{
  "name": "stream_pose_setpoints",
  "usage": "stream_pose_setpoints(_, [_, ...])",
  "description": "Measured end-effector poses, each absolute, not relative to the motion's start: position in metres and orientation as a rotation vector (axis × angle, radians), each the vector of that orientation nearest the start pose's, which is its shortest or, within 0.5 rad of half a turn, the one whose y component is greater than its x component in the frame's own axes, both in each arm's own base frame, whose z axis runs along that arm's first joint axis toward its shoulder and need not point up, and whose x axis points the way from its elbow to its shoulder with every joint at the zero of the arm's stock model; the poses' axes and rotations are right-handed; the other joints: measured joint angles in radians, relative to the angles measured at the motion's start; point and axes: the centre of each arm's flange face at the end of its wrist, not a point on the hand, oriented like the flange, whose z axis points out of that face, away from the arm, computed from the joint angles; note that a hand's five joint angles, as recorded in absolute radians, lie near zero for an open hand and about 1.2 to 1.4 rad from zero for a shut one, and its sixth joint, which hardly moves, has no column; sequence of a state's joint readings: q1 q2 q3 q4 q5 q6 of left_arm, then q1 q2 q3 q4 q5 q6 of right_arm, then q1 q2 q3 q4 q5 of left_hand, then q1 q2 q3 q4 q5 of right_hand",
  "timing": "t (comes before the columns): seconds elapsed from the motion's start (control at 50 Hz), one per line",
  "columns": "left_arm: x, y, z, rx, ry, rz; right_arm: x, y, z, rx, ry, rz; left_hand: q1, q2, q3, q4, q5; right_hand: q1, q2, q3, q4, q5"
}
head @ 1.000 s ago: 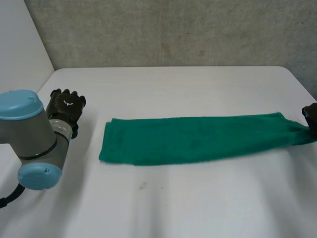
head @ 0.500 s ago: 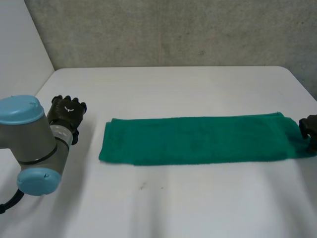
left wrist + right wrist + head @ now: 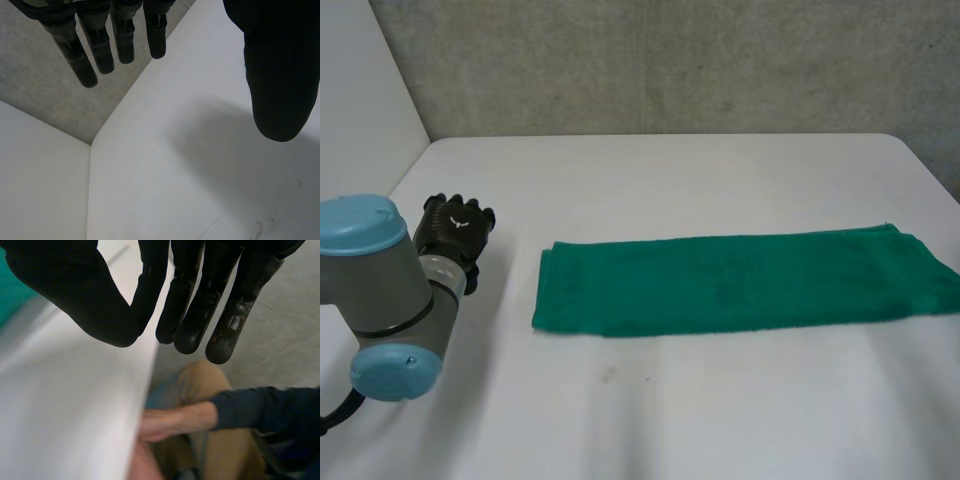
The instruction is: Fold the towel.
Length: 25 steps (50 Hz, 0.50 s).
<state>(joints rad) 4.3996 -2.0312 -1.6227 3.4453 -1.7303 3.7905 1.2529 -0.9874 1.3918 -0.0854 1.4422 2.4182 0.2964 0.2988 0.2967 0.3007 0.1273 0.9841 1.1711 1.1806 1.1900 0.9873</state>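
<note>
Currently my left hand [image 3: 455, 232] is hanging over the desk [image 3: 670, 180], fingers straight and apart, holding nothing. The towel [image 3: 740, 280] is lying flat to its right, long axis running across from arm to arm. My right hand [image 3: 75, 290] is also empty but nearly closed, past the towel's other end, with a person's forearm [image 3: 175, 420] showing below the desk edge.

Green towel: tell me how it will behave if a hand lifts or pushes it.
The green towel lies flat as a long folded strip, so it is probably floppy and would sag if lifted by one end. It looks thin, so likely light. On the smooth white table a push would probably slide or bunch it.
</note>
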Motion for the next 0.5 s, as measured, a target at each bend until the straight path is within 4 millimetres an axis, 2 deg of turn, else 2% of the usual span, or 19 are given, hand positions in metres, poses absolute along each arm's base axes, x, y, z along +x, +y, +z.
stream_pose_setpoints(0.06, [-0.222, -0.31, 0.165, 0.892, 2.019, -1.736, 0.008, -0.421, 0.176, -0.768, 2.979, -2.075, 0.0, 0.0, 0.0, 0.0, 0.0, 0.0, 0.0, 0.0, 0.0, 0.002])
stream_pose_setpoints(0.18, [-0.222, -0.309, 0.167, 0.891, 2.017, -1.738, 0.024, -0.422, 0.191, -0.816, 2.911, -2.151, 0.0, -0.001, 0.0, -0.002, -0.006, 0.0, 0.0, 0.0, 0.002, 0.002])
stream_pose_setpoints(0.22, [-0.222, -0.308, 0.169, 0.886, 2.012, -1.743, 0.075, -0.416, 0.213, -0.909, 2.699, -2.246, 0.0, -0.002, 0.0, -0.003, -0.01, 0.0, 0.0, 0.0, 0.002, 0.002])
stream_pose_setpoints(0.24, [-0.222, -0.308, 0.169, 0.886, 2.012, -1.743, 0.075, -0.416, 0.213, -0.909, 2.699, -2.246, 0.0, -0.002, 0.0, -0.003, -0.01, 0.0, 0.0, 0.0, 0.002, 0.002])
stream_pose_setpoints(0.28, [-0.221, -0.307, 0.172, 0.88, 2.008, -1.748, 0.119, -0.405, 0.228, -0.975, 2.524, -2.286, 0.0, -0.002, 0.0, -0.003, -0.01, 0.0, 0.0, 0.0, 0.002, 0.003])
stream_pose_setpoints(0.3, [-0.221, -0.307, 0.172, 0.88, 2.008, -1.748, 0.119, -0.405, 0.228, -0.975, 2.524, -2.286, 0.0, -0.002, 0.0, -0.003, -0.01, 0.0, 0.0, 0.0, 0.002, 0.003])
stream_pose_setpoints(0.32, [-0.221, -0.306, 0.173, 0.877, 2.006, -1.751, 0.139, -0.399, 0.234, -0.998, 2.457, -2.295, 0.0, -0.002, 0.0, -0.003, -0.01, 0.0, -0.001, -0.001, 0.001, 0.003])
stream_pose_setpoints(0.36, [-0.22, -0.304, 0.175, 0.874, 2.005, -1.755, 0.163, -0.389, 0.24, -1.022, 2.375, -2.297, -0.001, -0.003, 0.0, -0.006, -0.011, -0.022, -0.032, -0.031, -0.036, -0.021])
stream_pose_setpoints(0.42, [-0.219, -0.302, 0.176, 0.87, 2.01, -1.758, 0.177, -0.382, 0.242, -1.023, 2.34, -2.285, -0.001, -0.004, 0.0, -0.006, -0.014, -0.243, -0.295, -0.303, -0.311, -0.266])
stream_pose_setpoints(0.44, [-0.219, -0.3, 0.176, 0.866, 2.016, -1.76, 0.18, -0.379, 0.24, -1.016, 2.336, -2.27, -0.001, -0.004, 0.0, -0.006, -0.014, -0.355, -0.445, -0.453, -0.452, -0.412])
stream_pose_setpoints(0.5, [-0.218, -0.298, 0.176, 0.859, 2.029, -1.766, 0.179, -0.377, 0.234, -0.998, 2.359, -2.236, -0.001, -0.004, 0.0, -0.007, -0.014, -0.432, -0.53, -0.544, -0.553, -0.518])
